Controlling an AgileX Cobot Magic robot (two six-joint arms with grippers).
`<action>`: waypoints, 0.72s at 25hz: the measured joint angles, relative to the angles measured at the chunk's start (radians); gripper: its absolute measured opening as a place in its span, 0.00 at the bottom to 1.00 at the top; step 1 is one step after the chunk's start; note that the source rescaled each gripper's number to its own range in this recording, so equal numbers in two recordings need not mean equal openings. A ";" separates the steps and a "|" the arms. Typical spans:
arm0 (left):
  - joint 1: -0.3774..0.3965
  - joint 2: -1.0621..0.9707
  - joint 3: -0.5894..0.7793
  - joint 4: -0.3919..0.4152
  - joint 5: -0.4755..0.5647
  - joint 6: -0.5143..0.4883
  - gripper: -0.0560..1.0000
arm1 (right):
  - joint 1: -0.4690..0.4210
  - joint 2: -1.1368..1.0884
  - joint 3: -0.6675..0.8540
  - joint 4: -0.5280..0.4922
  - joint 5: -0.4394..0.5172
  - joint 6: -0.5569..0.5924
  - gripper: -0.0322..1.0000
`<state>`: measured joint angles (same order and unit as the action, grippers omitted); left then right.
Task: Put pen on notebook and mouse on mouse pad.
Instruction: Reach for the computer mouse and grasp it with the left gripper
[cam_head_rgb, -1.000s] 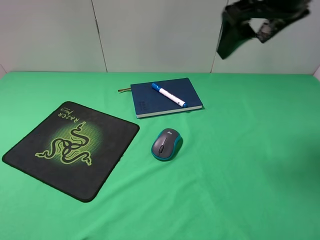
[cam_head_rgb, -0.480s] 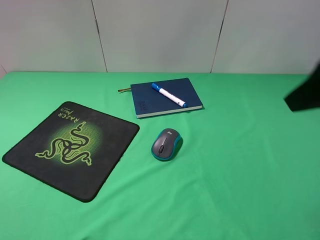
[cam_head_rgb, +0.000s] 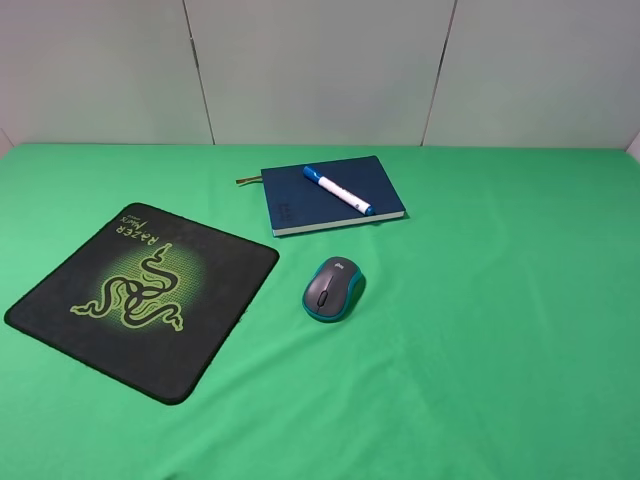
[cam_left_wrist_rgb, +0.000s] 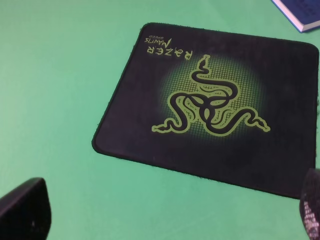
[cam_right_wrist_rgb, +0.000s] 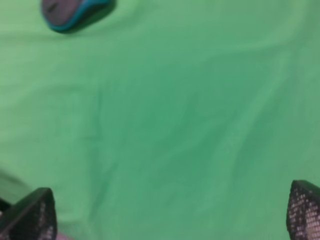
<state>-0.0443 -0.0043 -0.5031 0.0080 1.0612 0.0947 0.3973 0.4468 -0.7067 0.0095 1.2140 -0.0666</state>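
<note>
The pen (cam_head_rgb: 337, 189), white with blue cap and end, lies diagonally on the dark navy notebook (cam_head_rgb: 300, 205) at the back middle of the table. The mouse (cam_head_rgb: 333, 288), grey on top with teal sides, rests on the green cloth in front of the notebook and right of the black mouse pad (cam_head_rgb: 146, 296) with its green snake logo. Neither arm shows in the exterior high view. My left gripper (cam_left_wrist_rgb: 170, 212) hangs open short of the mouse pad (cam_left_wrist_rgb: 210, 105), with a corner of the notebook (cam_left_wrist_rgb: 302, 12) beyond it. My right gripper (cam_right_wrist_rgb: 170, 212) is open over bare cloth, the mouse (cam_right_wrist_rgb: 70, 11) far off.
Green cloth (cam_head_rgb: 480, 380) covers the whole table. A pale panelled wall (cam_head_rgb: 320, 70) closes the back. A thin brownish ribbon (cam_head_rgb: 248, 181) sticks out of the notebook's left side.
The right arm, seen at the upper right a second ago, swept down along the right edge and has left the exterior high view. Pen, notebook, mouse and mouse pad have not moved.
</note>
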 joint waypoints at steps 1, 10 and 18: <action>0.000 0.000 0.000 0.000 0.000 0.000 1.00 | -0.032 -0.022 0.016 0.001 -0.003 0.000 1.00; 0.000 0.000 0.000 0.000 0.000 0.000 1.00 | -0.306 -0.232 0.120 0.001 -0.092 0.002 1.00; 0.000 0.000 0.000 0.000 0.000 0.000 1.00 | -0.408 -0.438 0.209 0.001 -0.180 0.030 1.00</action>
<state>-0.0443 -0.0043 -0.5031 0.0080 1.0612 0.0947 -0.0105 0.0089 -0.4982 0.0105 1.0340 -0.0365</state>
